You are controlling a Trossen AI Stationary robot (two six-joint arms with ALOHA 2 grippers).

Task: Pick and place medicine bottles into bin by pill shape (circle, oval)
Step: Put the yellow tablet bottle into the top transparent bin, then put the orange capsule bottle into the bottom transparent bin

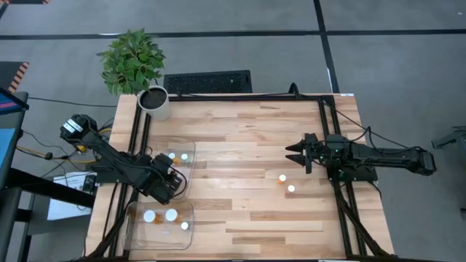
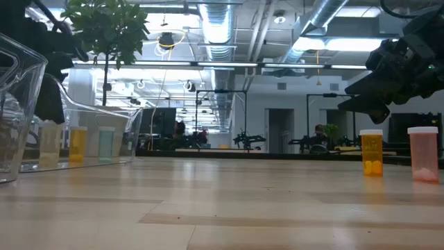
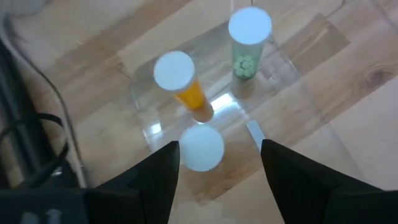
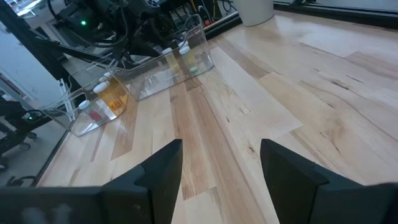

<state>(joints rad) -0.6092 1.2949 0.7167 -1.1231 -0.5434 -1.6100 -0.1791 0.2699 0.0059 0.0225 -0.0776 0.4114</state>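
— What's on the counter [image 1: 240, 153]?

— It's pale wood planks, butcher-block style. Two clear plastic bins sit at its left side. The far bin [image 1: 180, 161] holds three pill bottles: a greenish one [image 3: 248, 45], an orange one [image 3: 180, 84], and a third [image 3: 201, 148] showing only its round white cap. The near bin [image 1: 160, 225] has three more white caps [image 1: 161, 215] showing.

— And outside the bins?

— Two bottles stand on bare wood near the right arm, an orange one [image 2: 371, 152] and a pinkish one [image 2: 422, 153], both translucent with white caps. That makes eight. I can't read any labels.

— The arms?

— Two dark ones. The left hand [image 3: 219, 165] hangs over the far bin, fingers apart, with the third bottle standing free between them, not gripped. The right hand [image 4: 221, 165] hovers above the right side of the counter, fingers spread, holding nothing.

— Anything else?

— A white round pot [image 1: 154, 102] with a leafy green plant [image 1: 133, 60] at the far left corner.
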